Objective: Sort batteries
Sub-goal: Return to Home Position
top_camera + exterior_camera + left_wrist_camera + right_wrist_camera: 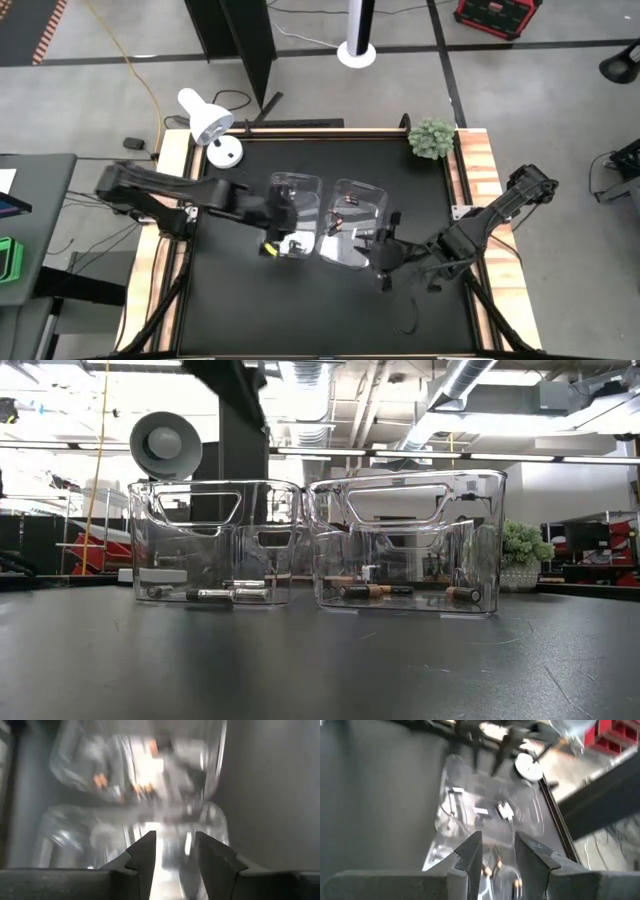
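Plainly, batteries point(232, 594) inside clear bins point(400, 510).

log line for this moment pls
left gripper open over left bin | right gripper open by right bin | white batteries in left bin | copper-ended batteries in right bin

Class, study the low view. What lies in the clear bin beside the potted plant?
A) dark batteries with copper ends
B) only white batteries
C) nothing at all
A: in the low view, the bin beside the plant holds dark batteries with copper-orange ends.
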{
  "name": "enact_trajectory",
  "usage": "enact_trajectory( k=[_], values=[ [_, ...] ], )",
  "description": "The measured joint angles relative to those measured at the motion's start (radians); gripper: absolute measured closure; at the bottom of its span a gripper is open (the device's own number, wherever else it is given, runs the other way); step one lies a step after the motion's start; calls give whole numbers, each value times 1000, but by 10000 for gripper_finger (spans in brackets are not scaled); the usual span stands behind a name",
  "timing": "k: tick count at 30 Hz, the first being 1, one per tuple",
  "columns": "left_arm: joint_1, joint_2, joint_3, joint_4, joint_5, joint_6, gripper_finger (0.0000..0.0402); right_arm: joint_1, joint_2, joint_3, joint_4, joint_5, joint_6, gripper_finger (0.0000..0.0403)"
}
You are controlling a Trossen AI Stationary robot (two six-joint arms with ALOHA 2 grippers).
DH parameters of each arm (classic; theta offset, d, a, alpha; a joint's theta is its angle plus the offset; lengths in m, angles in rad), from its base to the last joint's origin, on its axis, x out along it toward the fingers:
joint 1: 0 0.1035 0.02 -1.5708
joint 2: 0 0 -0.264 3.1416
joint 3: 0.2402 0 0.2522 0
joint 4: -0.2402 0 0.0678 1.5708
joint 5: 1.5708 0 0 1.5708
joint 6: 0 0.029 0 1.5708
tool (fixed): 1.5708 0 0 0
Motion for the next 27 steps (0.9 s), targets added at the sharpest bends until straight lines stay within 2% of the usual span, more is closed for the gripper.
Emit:
enact_trajectory(
  k=[2,7,10,16,21,27],
  values=[
    [-23,-74,-5,52,-32,6,278,7,0,0,72,-8,-70,281],
    [-106,-250,-57,219,-73,57,334,-7,0,0,237,-153,-222,338],
    [-158,-362,-172,381,-79,97,382,-21,0,-13,313,-185,-284,387],
    [-206,-571,-461,583,-163,60,400,-38,-49,-150,518,-214,-367,398],
    [-225,-728,-676,722,-170,28,401,-52,-172,-323,634,-213,-367,400],
    [-226,-883,-878,821,-201,35,401,-97,-468,-635,760,-213,-346,401]
  ],
)
